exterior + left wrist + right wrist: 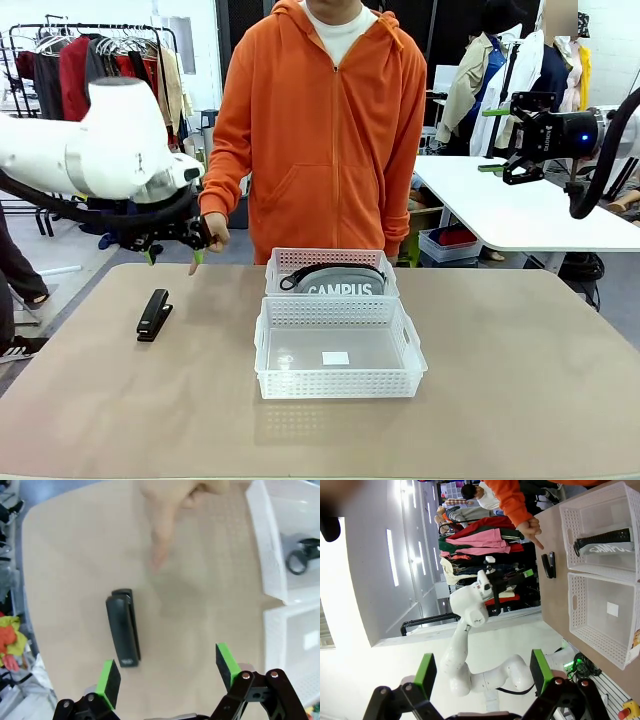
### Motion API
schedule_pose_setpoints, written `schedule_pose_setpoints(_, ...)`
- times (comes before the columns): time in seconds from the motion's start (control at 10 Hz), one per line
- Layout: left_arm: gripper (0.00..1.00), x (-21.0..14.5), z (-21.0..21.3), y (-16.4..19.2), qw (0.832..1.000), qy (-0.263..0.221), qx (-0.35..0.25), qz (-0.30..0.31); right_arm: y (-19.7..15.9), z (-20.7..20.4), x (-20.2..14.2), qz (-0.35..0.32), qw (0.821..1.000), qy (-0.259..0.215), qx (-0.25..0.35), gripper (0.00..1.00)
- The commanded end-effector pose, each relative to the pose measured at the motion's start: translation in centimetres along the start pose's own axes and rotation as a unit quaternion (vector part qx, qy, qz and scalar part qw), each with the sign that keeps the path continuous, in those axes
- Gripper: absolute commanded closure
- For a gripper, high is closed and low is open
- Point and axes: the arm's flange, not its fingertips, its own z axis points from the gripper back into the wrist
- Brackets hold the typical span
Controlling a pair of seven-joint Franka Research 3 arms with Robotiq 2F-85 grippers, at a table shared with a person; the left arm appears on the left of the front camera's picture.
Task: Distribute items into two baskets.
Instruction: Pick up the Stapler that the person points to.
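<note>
Grey CAMPUS pouch [335, 284] noted inside far basket [277, 262]; near basket [340, 385] holds label [335, 358] only. Black stapler [154, 315] found flat on table [520, 400], 9 o'clock of near basket, apart from it. Left gripper [172, 257] held above stapler, jaws spread wide, nothing pinched. Right gripper [492, 140] raised at 2 o'clock, likewise spread, empty. Person's hand [213, 232] pointed toward stapler. Advised: pads [109, 677] to be centred across stapler's narrow sides before descent.

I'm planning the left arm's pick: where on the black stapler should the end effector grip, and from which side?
Probably mid-body, across its narrow width, from straight above. The stapler lies flat on the table with both long sides free, and the open left end effector has its fingers set roughly crosswise to that length. The person's hand points nearby, not touching it.
</note>
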Motion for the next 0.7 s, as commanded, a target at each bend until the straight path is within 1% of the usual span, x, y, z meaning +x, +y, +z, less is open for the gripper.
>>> schedule_pose_setpoints(0.0, 0.0, -0.3, -2.9, 0.6, 0.999, -0.011, 0.037, 0.003, 0.2, 0.0, 0.0, 0.004, 1.0, 0.0, 0.0, 0.0)
schedule_pose_setpoints(0.2, 0.0, -1.1, -4.7, 1.9, 0.999, 0.0, 0.052, 0.005, 0.2, 0.0, 0.0, 0.004, 1.0, 0.0, 0.0, 0.0)
schedule_pose_setpoints(0.3, 0.0, -1.6, -5.6, 2.8, 0.999, 0.018, 0.05, 0.01, 0.2, 0.0, 0.0, 0.004, 1.0, 0.0, 0.0, 0.0)
schedule_pose_setpoints(0.6, 0.0, -2.0, -7.6, 3.7, 0.997, 0.035, 0.059, 0.025, 0.2, 0.0, 0.0, 0.004, 1.0, 0.0, 0.0, 0.0)
